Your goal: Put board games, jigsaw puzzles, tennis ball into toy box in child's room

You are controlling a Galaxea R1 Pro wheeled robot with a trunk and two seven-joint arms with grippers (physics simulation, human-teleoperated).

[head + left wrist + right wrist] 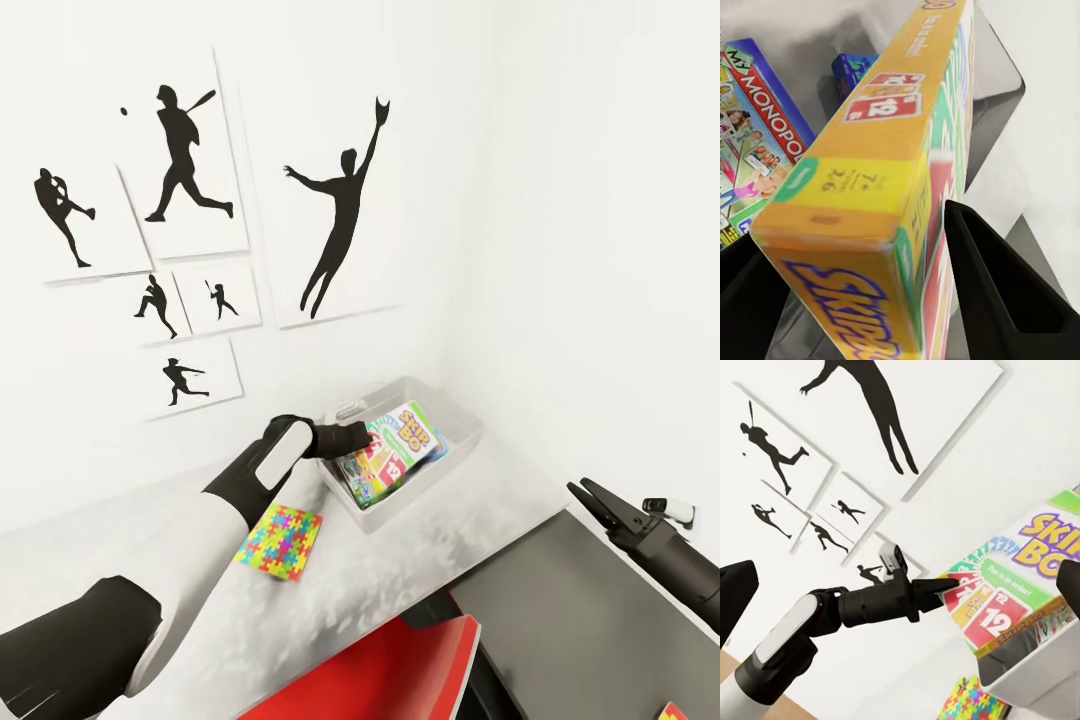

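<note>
Against a white wall hung with baseball silhouettes (pixel 190 170), the left gripper (pixel 352 437) pinches a Skip-Bo board game (pixel 400 445) inside the clear toy box (pixel 460 430); the right gripper (pixel 590 497) hovers apart, fingers slightly spread.

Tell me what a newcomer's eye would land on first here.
Probably the left gripper shut on the bright Skip-Bo board game, holding it tilted over the clear toy box by the wall. Next, the black baseball silhouettes on the white wall, and the neon jigsaw puzzle lying flat on the pale table top.
</note>
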